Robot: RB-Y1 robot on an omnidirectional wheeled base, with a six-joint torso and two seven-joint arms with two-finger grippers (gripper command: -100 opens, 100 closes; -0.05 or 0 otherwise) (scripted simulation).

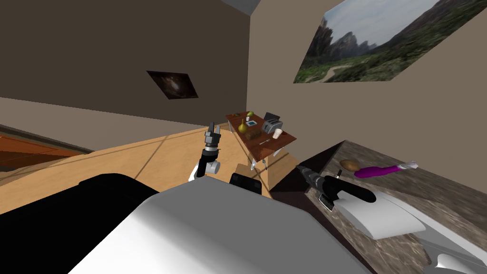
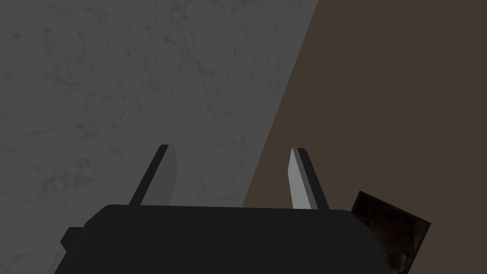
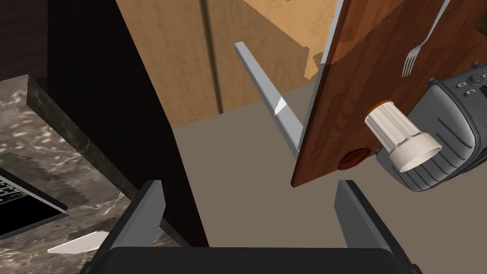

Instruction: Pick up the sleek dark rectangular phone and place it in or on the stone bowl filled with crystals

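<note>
Right gripper (image 3: 249, 183): fingers spread wide, grasping nothing; they point past the counter's edge towards the table.
Phone (image 3: 19, 209): lies flat on the marbled counter (image 3: 28, 128), just beside the right gripper's body and outside the gap between its fingers; black face with a thin grey rim.
Pale sliver (image 3: 78, 241): flat on the counter near the phone; what it is I cannot tell.
Left gripper (image 2: 232, 148): raised in front of the chest, well apart from the counter, fingers released and empty.
Weight and stiffness: probably light and rigid, a thin slab that will not bend.
Surface: the face looks smooth, so likely slippery against bare blade fingers.
Fragility: the screen side probably needs a gentle set-down, especially on hard crystals.
Where to hold: across the narrow width, on the two long edges near the middle, so it hangs level. It lies so flat that the edges offer little to bite on, and a low pinch may push it along the counter rather than lift it.
Next move, as I judge it: turn the hand back and down over the phone before closing.
Writing: faint rows of small marks near the phone's edge, too small to read; no brand visible.
Table (image 3: 371, 71): brown wood, holding a grey toaster (image 3: 447, 128), a white cup (image 3: 402, 138) and a fork (image 3: 418, 47); the toaster's buttons carry no readable labels.
Bowl: may be among the table's small things, too small to tell.
</note>
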